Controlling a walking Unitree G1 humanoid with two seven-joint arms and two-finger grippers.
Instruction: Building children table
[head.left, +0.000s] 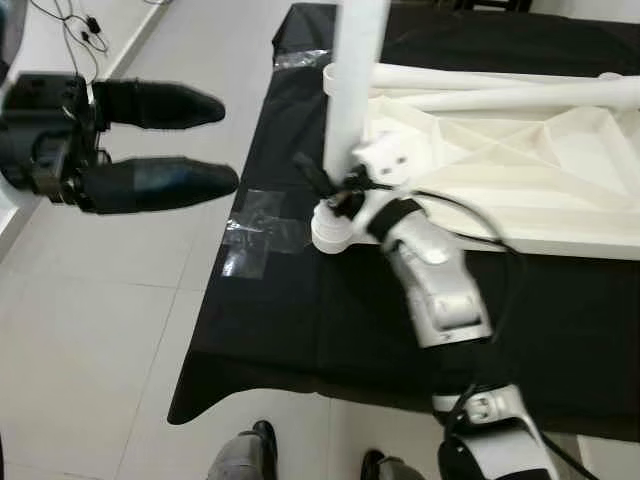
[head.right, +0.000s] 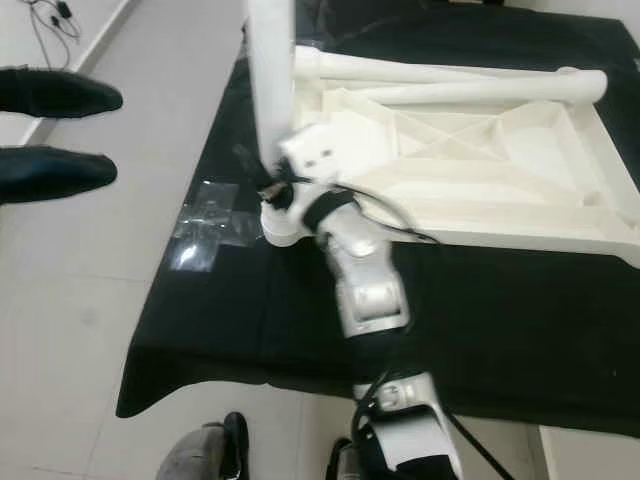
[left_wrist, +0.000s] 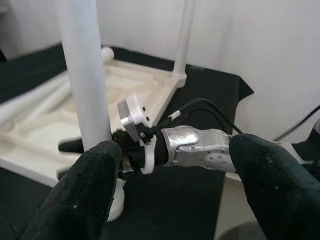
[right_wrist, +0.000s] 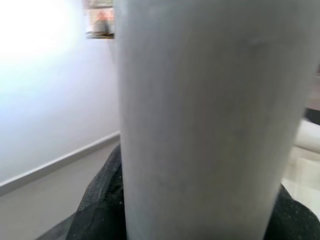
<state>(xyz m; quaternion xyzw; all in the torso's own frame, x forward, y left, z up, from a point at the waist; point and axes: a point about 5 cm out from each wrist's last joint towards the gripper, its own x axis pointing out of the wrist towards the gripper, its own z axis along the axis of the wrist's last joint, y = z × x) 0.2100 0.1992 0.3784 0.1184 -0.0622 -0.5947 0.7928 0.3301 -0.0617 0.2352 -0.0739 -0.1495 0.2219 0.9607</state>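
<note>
A white children's table top (head.left: 520, 170) lies upside down on a black cloth (head.left: 300, 330). One white table leg (head.left: 355, 80) stands upright at its near left corner, its round foot (head.left: 335, 235) on the cloth. My right gripper (head.left: 335, 195) is shut on this leg just above the foot; in the right wrist view the leg (right_wrist: 200, 125) sits between the black fingers (right_wrist: 97, 210). My left gripper (head.left: 230, 142) hangs open over the floor to the left of the table, apart from the leg. Two more legs (head.left: 500, 85) lie across the top, and another leg (left_wrist: 186, 35) stands at the near right corner.
Clear tape patches (head.left: 255, 235) stick to the cloth near its left edge. Grey tiled floor (head.left: 90, 330) runs along the left, with cables (head.left: 75, 25) near the wall. A pair of feet (head.left: 245, 455) shows below the cloth's front edge.
</note>
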